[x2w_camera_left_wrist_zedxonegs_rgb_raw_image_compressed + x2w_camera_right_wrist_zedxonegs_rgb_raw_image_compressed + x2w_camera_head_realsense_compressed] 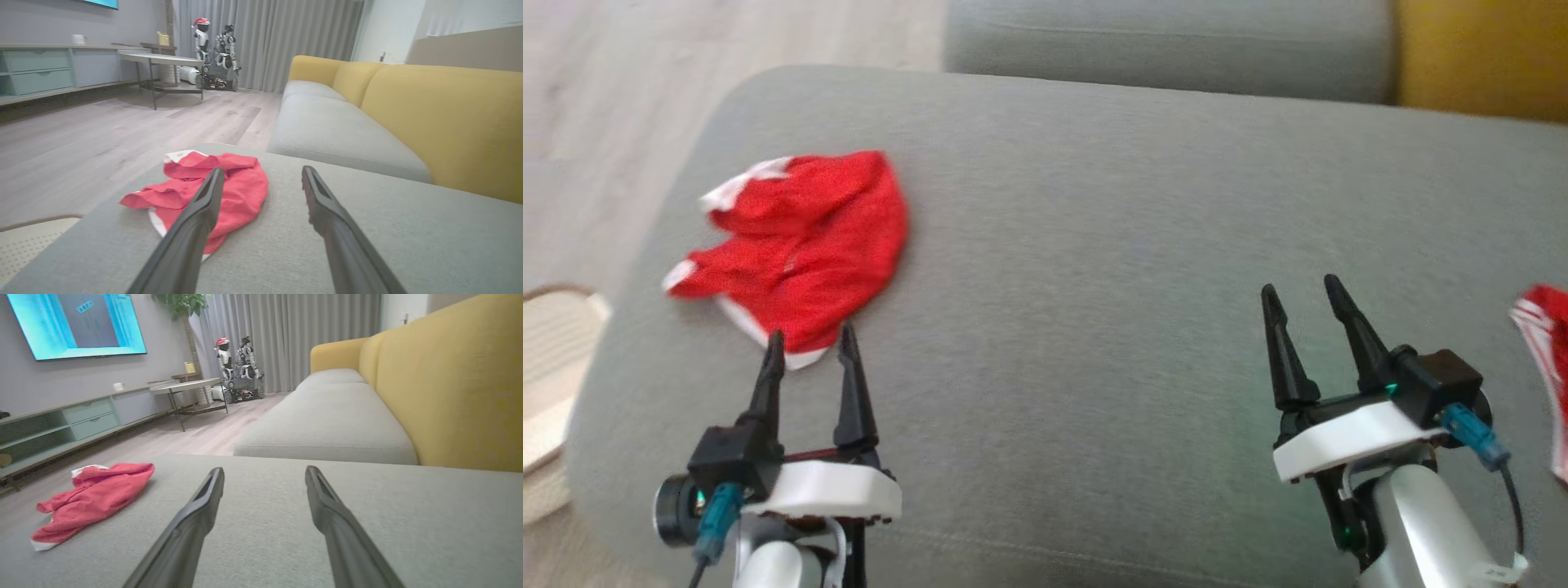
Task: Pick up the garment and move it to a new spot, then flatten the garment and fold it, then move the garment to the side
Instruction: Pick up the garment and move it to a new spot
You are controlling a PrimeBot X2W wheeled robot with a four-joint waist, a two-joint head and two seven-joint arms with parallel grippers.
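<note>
Red garment (800, 245) is lying crumpled on the grey sofa cushion (1094, 245), just beyond the left gripper (811, 331). It and the right gripper (1300, 285) are gaping wide, grasping nothing.

Crumpled red garment (805, 245) on grey cushion (1135, 286)

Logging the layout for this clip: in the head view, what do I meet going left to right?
cream basket-like object → red garment → right gripper → second red-and-white cloth, at the right edge.
</note>
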